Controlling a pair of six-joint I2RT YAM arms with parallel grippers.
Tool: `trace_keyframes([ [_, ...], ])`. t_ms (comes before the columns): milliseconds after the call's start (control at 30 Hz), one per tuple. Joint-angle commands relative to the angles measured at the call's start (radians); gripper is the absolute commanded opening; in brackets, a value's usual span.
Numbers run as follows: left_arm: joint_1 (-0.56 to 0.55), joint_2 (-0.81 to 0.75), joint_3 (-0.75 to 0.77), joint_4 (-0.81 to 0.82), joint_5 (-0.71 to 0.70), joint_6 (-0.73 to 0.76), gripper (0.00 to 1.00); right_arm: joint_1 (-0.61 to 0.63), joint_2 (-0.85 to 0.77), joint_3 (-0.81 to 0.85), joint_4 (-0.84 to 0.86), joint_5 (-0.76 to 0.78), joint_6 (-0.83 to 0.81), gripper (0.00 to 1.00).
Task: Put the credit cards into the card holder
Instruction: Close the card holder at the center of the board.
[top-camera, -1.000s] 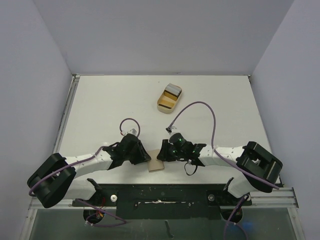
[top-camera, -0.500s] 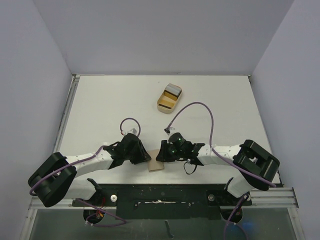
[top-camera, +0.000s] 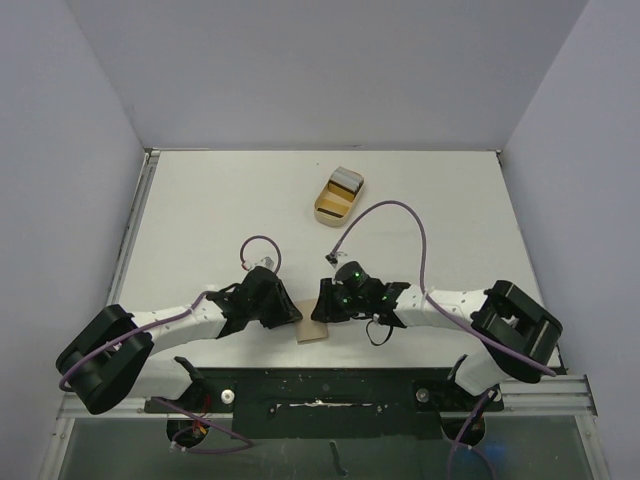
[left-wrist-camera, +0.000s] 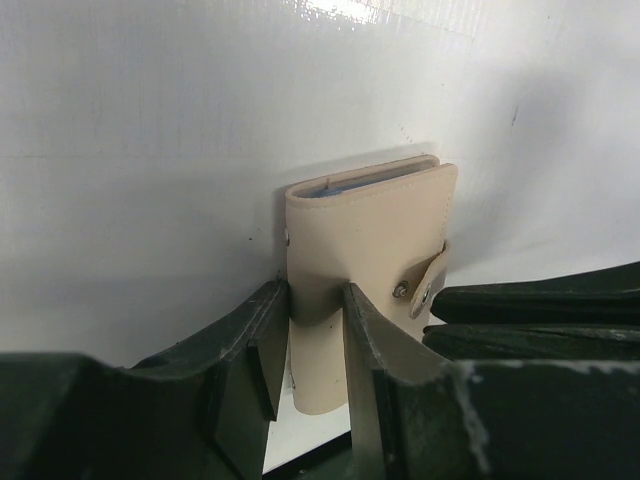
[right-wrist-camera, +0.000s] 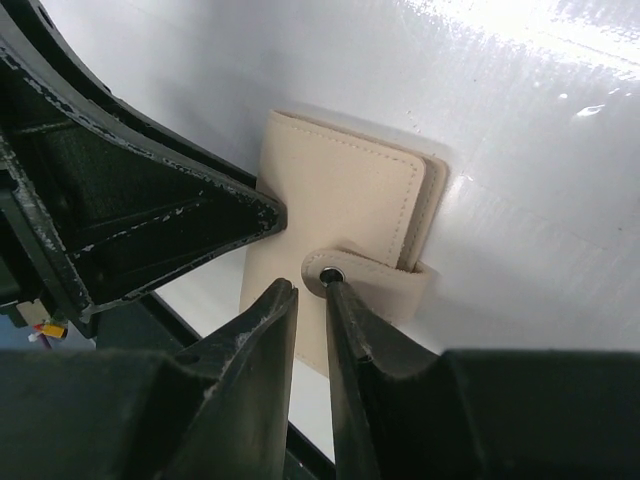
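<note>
The card holder (left-wrist-camera: 365, 245) was plain pale tan, its snap (left-wrist-camera: 400, 290) grey; the credit card (left-wrist-camera: 360, 186) inside was blue, the table (left-wrist-camera: 150, 120) white.

This looks like a robotics lab, a test cell rather than a lived-in room. Plain pale walls (top-camera: 330, 70) box in a white desk (top-camera: 200, 220) from 9 round to 3 o'clock. A left arm (top-camera: 180, 322) and a right arm (top-camera: 450, 305) are bolted to a metal rail (top-camera: 320, 402) at 6 o'clock, with purple cables (top-camera: 400, 210) looping off them.
</note>
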Motion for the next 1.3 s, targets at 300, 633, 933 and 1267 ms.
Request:
trace_keyframes([
  [300,-0.002,0.009,0.003,-0.059,-0.043,0.025,0.27,-0.012,-0.055,0.042,-0.048,0.055,-0.011,0.20],
  [633,-0.001,0.015,0.006,-0.058,-0.042,0.025,0.27,-0.020,0.024,0.055,0.010,0.014,-0.053,0.20],
  [933,-0.001,0.018,0.004,-0.050,-0.040,0.025,0.27,-0.010,0.068,0.062,0.020,-0.032,-0.069,0.20],
  [1267,-0.001,0.023,0.013,-0.056,-0.040,0.025,0.27,0.001,0.092,0.089,0.005,-0.062,-0.086,0.20],
])
